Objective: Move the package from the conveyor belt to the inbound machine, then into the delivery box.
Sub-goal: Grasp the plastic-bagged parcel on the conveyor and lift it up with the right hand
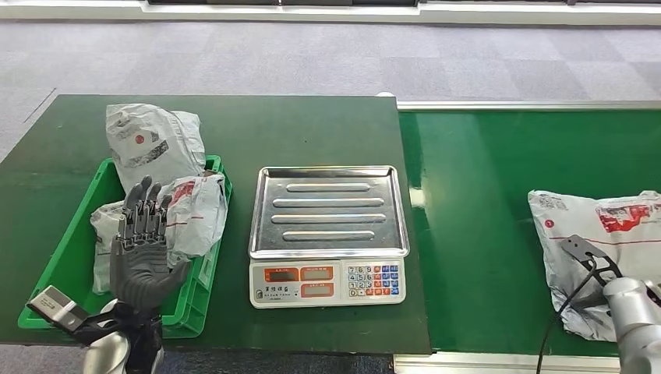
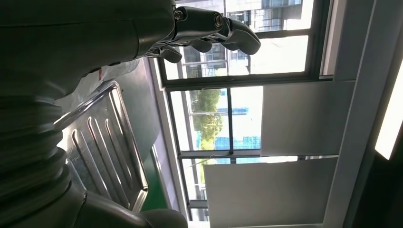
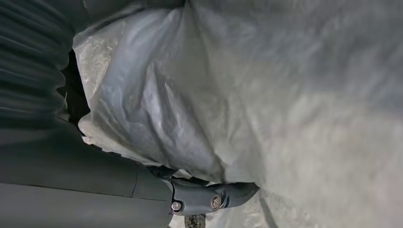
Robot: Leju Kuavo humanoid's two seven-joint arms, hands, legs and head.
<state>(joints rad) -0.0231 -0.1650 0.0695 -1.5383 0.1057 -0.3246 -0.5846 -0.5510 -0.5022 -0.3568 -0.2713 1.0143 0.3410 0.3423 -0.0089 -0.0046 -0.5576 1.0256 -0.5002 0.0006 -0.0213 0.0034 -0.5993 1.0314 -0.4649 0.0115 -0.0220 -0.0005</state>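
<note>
Pickup step: right hand (image 3: 209,197) closing on grey crinkled plastic package (image 1: 604,234) on green conveyor belt (image 1: 483,234), grip unconfirmed. Left hand (image 1: 142,257) open, empty. Next: lift onto steel-trayed scale (image 1: 328,210).

parcel sorting station, conveyor belt (image 1: 499,234), scale (image 1: 328,234)

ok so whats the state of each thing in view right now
left hand: raised over the green bin, fingers apart, holding nothing
right hand: against the package on the belt; grip unclear
package: lying on the conveyor belt
scale tray: bare
green bin: holds several packages
</note>
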